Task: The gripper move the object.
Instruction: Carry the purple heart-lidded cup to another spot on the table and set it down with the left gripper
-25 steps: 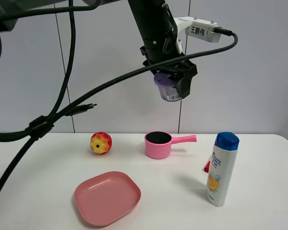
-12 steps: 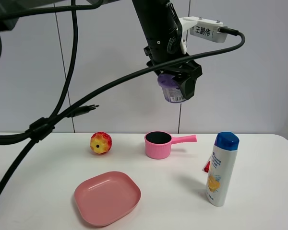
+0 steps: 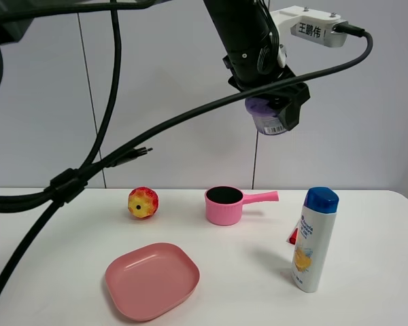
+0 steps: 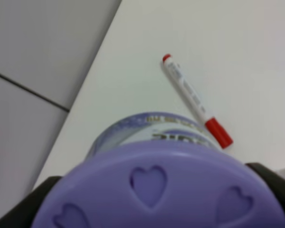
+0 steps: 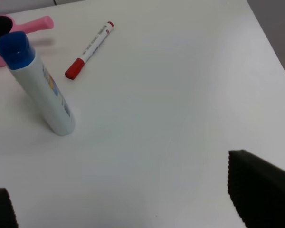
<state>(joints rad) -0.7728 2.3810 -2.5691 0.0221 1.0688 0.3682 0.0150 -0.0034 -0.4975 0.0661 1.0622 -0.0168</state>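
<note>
My left gripper [image 3: 277, 114], a black two-jawed clamp on a black cabled arm with a white label tag [image 3: 315, 30], is shut on the object [image 3: 266, 119]. The object is a small round tub with a lilac lid, clear sides and a barcode label. It hangs high above the table, over the space between the pink saucepan and the bottle. In the left wrist view its heart-slotted lid [image 4: 156, 190] fills the lower part, with a black jaw on each side. My right gripper [image 5: 116, 194] is open and empty, high over the white table.
On the white table [image 3: 245, 272] stand a red-yellow ball [image 3: 143, 202], a pink saucepan [image 3: 224, 204], a pink plate [image 3: 152, 279] and a white shampoo bottle with a blue cap [image 3: 313, 239]. A red-capped marker [image 5: 89, 49] lies behind the bottle. Thick black cables [image 3: 68, 183] hang at the left.
My left gripper has moved to the right and slightly up with the tub still in it. Nothing on the table has moved.
</note>
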